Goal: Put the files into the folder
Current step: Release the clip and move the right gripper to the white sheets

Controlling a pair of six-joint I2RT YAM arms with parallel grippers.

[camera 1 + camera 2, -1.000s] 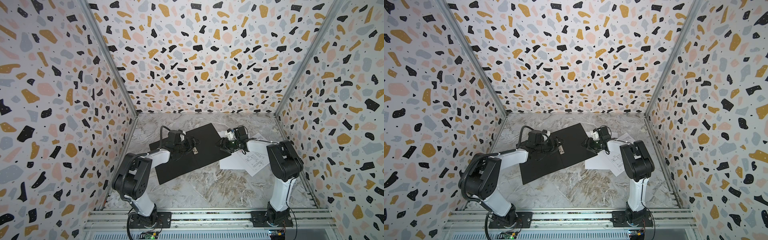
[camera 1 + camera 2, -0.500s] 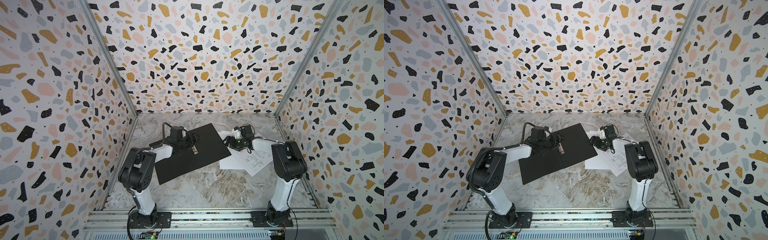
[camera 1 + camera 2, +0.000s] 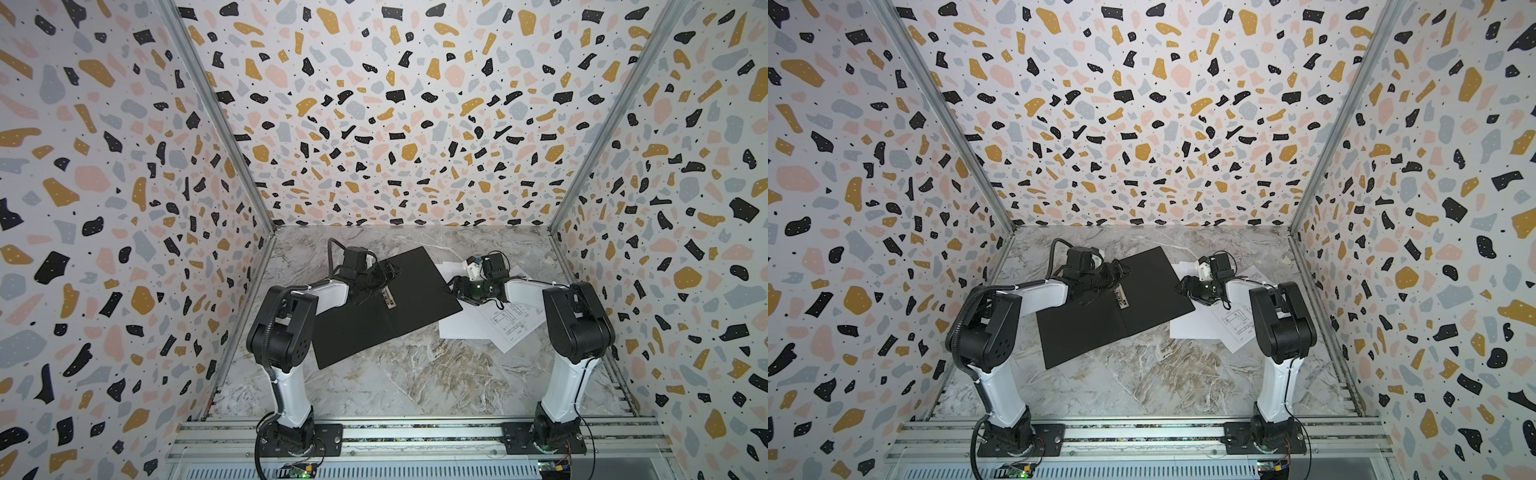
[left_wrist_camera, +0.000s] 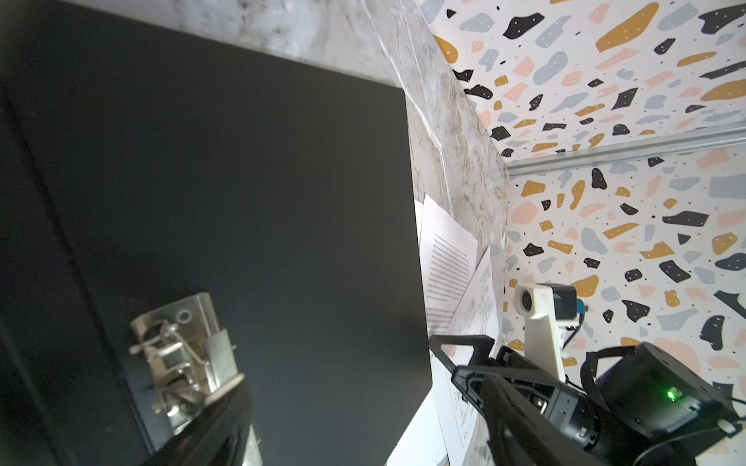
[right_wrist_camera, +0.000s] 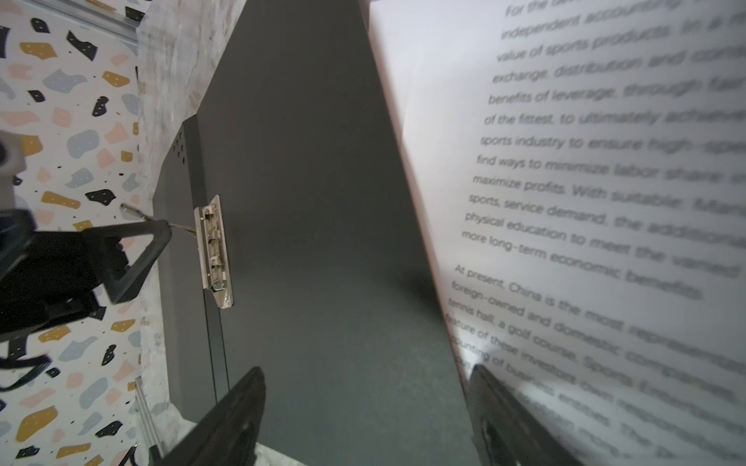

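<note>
The folder point(image 3: 386, 307) point(image 3: 1121, 316) lies spread open on the marble table, black inside up, with a metal clip point(image 4: 181, 355) point(image 5: 214, 250) beside its spine. My left gripper point(image 3: 384, 276) point(image 3: 1115, 272) point(image 4: 363, 423) is open at the clip, and the raised lever wire touches one finger point(image 5: 133, 258). The files lie at the folder's right edge, partly covered by it: a printed text sheet point(image 5: 585, 201) point(image 4: 448, 258) and a diagram sheet point(image 3: 511, 320) point(image 3: 1235, 322). My right gripper point(image 3: 455, 286) point(image 3: 1185, 284) point(image 5: 363, 423) is open, straddling that edge and holding nothing.
Patterned walls close the table in on the left, back and right. A small white scrap point(image 3: 548, 261) lies by the right wall. The aluminium rail point(image 3: 415, 436) with both arm bases runs along the front. Bare marble point(image 3: 407, 374) shows in front of the folder.
The folder's right half has stayed in place. Both arms' elbows have swung a little rightward. The grippers stay near the clip and the folder's right edge.
</note>
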